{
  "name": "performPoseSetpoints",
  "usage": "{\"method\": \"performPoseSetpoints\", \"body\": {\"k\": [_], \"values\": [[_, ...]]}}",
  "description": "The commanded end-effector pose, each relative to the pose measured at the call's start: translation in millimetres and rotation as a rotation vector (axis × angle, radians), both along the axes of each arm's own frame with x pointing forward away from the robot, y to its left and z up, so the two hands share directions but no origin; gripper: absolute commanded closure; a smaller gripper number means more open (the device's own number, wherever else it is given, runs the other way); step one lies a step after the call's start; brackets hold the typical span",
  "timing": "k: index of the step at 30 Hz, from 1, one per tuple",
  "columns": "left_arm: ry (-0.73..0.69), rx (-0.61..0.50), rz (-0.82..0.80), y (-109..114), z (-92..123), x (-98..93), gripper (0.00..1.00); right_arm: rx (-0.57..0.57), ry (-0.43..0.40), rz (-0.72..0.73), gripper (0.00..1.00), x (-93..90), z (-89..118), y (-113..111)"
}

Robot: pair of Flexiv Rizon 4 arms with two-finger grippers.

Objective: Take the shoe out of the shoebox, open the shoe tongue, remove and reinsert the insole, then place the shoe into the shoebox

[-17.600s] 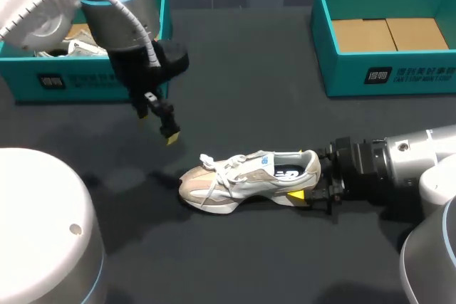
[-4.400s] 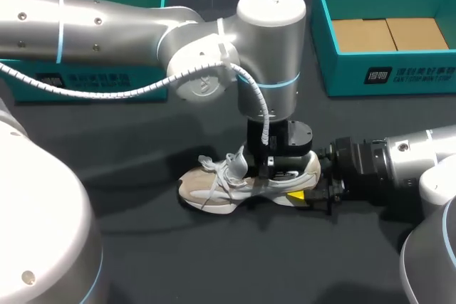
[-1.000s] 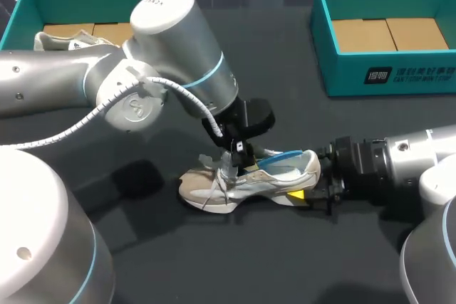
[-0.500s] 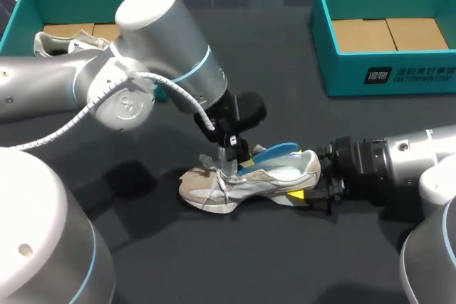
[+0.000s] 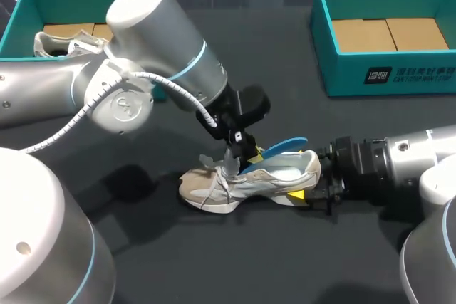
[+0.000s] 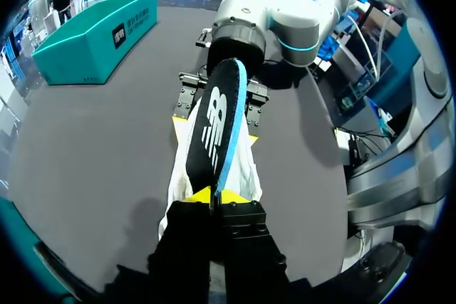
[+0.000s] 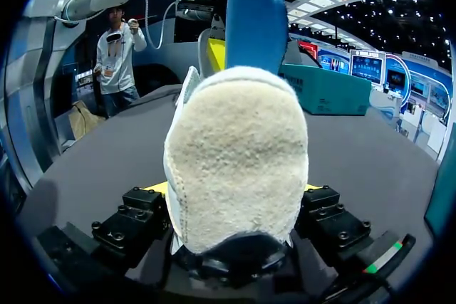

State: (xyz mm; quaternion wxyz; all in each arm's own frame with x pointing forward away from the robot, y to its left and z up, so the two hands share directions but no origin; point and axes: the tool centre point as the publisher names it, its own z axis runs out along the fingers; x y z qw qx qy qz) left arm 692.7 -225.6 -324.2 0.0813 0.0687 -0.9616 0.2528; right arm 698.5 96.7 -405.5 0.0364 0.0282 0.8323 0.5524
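At the table's [image 5: 214, 261] centre the right gripper [image 5: 310, 179] clamps the heel of the sneaker [image 5: 235, 184] from 3 o'clock to brace it, while the left gripper [image 6: 214, 197], pinched on the blue insole [image 5: 280, 147], draws it out angled toward 2 o'clock.

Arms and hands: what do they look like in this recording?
The left arm and right arm are rounded silver-grey tubes with thin light-blue rings at the joints. A white ribbed cable loops along the left one. The left hand and right hand are black and blocky, with yellow fingertips.
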Motion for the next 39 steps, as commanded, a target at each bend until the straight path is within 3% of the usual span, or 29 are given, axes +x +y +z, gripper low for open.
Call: {"method": "performPoseSetpoints", "body": {"k": [1, 15, 17, 18, 19, 22, 28, 39], "values": [[-0.006, 0.009, 0.008, -17, 0, 3.6, 1.0, -0.002, 0.0, -0.002, 1.0, -1.2, 1, 0], [-0.055, 0.009, 0.075, -46, -1, 9.9, 1.0, -0.002, 0.0, -0.002, 1.0, -1.2, 1, 0], [-0.06, -0.001, 0.081, -46, -1, 7.8, 0.93, -0.002, 0.0, -0.002, 1.0, -1.2, 1, 0], [-0.066, -0.004, 0.083, -46, 0, 6.7, 0.8, -0.002, 0.0, -0.002, 1.0, -1.2, 1, 0], [-0.068, -0.007, 0.085, -45, 0, 5.7, 0.74, -0.002, 0.0, -0.002, 1.0, -1.2, 1, 0], [-0.084, -0.023, 0.097, -45, 2, 3.3, 0.67, -0.002, 0.0, -0.002, 1.0, -1.2, 1, 0], [-0.13, -0.062, 0.124, -45, 7, -1.4, 0.55, -0.002, 0.0, -0.002, 1.0, -1.2, 1, 0], [-0.231, -0.112, 0.142, -54, 8, -9.4, 0.5, -0.002, 0.0, -0.002, 1.0, -1.2, 1, 0]]}}
